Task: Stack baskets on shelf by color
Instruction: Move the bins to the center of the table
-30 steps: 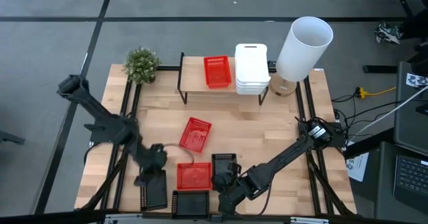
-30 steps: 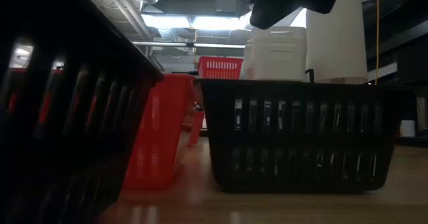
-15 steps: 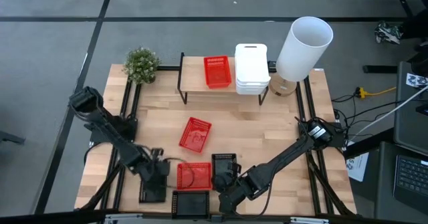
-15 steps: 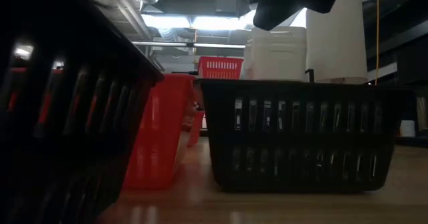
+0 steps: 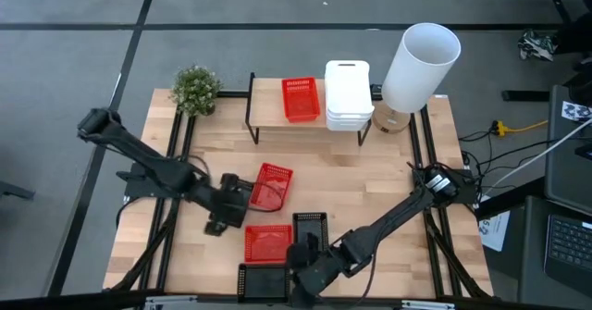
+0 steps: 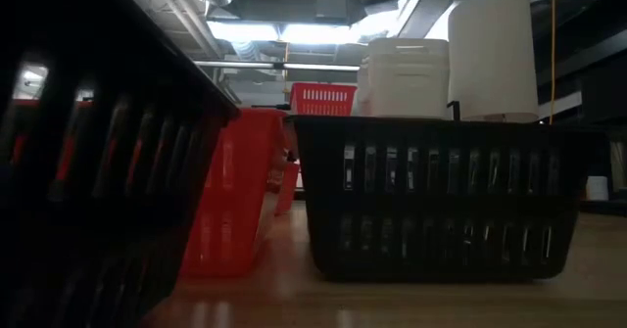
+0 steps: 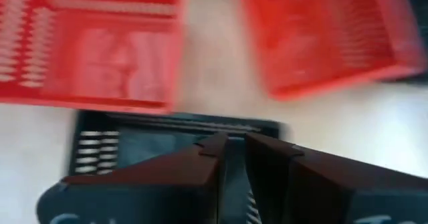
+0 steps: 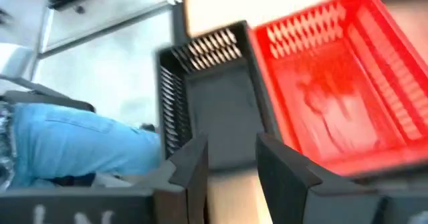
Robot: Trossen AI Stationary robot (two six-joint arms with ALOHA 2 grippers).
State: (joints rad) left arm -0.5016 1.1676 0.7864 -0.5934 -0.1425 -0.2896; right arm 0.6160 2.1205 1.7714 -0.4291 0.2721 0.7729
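Observation:
My left gripper (image 5: 225,216) (image 7: 234,154) is shut on a black mesh basket (image 7: 114,150) above the table's left middle, near two red baskets (image 5: 270,185) (image 5: 268,243). My right gripper (image 5: 298,266) (image 8: 231,157) is open and empty above the near edge, over a black basket (image 5: 264,280) (image 8: 214,110) and beside the red one (image 8: 334,90). Another black basket (image 5: 310,229) rests on the table. On the shelf (image 5: 264,97) sit a red basket (image 5: 300,99) and a stack of white baskets (image 5: 348,95). My left gripper holds the black basket by one wall, between its two nearly closed fingers (image 7: 214,154). The fingers hide the exact spot. They come at it from above. The basket hangs below them, lifted clear of the table, its far rim (image 7: 180,124) showing beyond the fingertips.
A tall white cylinder (image 5: 421,65) stands right of the shelf and a small potted plant (image 5: 195,90) left of it. The low view looks past a black basket (image 6: 441,196) and a red one (image 6: 230,191). A person's blue trouser leg (image 8: 73,144) shows beyond the near edge.
My left gripper went down to the black basket at the near left, took hold of it, and lifted it up and toward the far right, to beside the red baskets. My right gripper moved a little toward the table's left and near edge and left the low view.

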